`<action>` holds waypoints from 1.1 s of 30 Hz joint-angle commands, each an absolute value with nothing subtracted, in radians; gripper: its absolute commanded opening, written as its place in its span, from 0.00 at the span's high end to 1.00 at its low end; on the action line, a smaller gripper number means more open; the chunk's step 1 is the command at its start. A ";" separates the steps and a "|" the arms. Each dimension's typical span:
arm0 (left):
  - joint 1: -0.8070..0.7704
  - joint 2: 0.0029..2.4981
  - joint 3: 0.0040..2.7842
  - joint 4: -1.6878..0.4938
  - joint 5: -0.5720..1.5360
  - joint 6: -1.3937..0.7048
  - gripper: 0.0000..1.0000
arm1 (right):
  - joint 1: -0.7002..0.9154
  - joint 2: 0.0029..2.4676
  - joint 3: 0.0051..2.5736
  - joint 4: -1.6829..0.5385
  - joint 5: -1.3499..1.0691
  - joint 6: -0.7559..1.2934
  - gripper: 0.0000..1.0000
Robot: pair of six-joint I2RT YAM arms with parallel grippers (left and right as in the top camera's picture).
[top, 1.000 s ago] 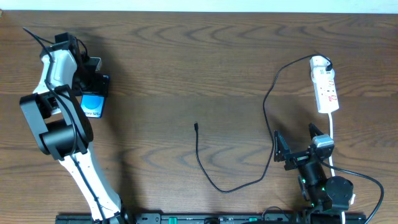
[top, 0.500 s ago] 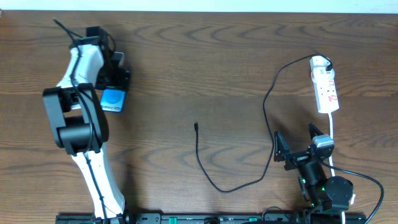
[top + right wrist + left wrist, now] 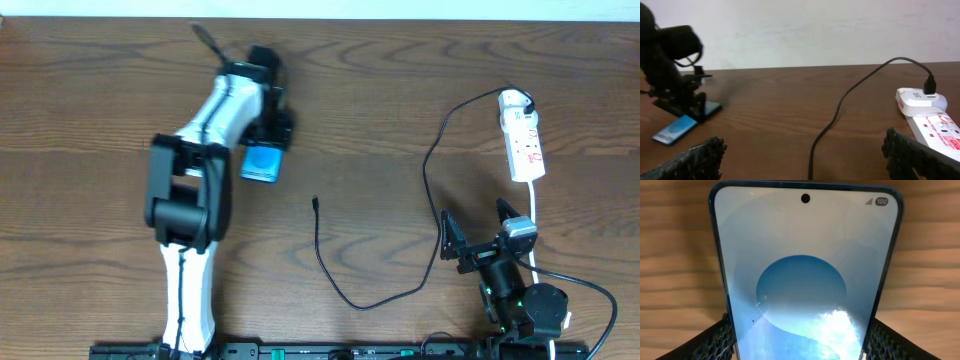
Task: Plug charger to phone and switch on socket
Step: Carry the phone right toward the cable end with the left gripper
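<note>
Wooden tabletop (image 3: 400, 90) held one socket (image 3: 524, 145), one charger (image 3: 317, 235) trailing left from it, and one phone (image 3: 261, 163) farther left, clamped in the left gripper (image 3: 268, 138); the right gripper (image 3: 472, 210), near the socket, gaped empty.

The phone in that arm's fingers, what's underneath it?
Only the wooden table shows around the phone, held by the left fingers. The patch right beneath is covered, so anything there is hidden.
</note>
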State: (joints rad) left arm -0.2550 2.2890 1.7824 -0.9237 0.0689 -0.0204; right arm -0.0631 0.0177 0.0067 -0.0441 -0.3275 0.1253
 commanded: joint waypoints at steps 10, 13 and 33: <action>-0.497 2.287 1.764 -0.872 0.117 -0.389 0.34 | -0.058 0.016 0.006 -0.049 -0.339 0.134 0.01; -0.532 2.287 1.764 -0.852 0.116 -0.453 0.34 | -0.058 0.016 0.006 -0.049 -0.339 0.134 0.01; -0.566 2.287 1.764 -0.828 0.079 -0.686 0.19 | -0.058 0.016 0.006 -0.049 -0.339 0.134 0.01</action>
State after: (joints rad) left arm -0.5529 2.2890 1.7824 -0.8078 0.0307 -0.6540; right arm -0.0631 0.0177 0.0067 -0.0441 -0.3275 0.1253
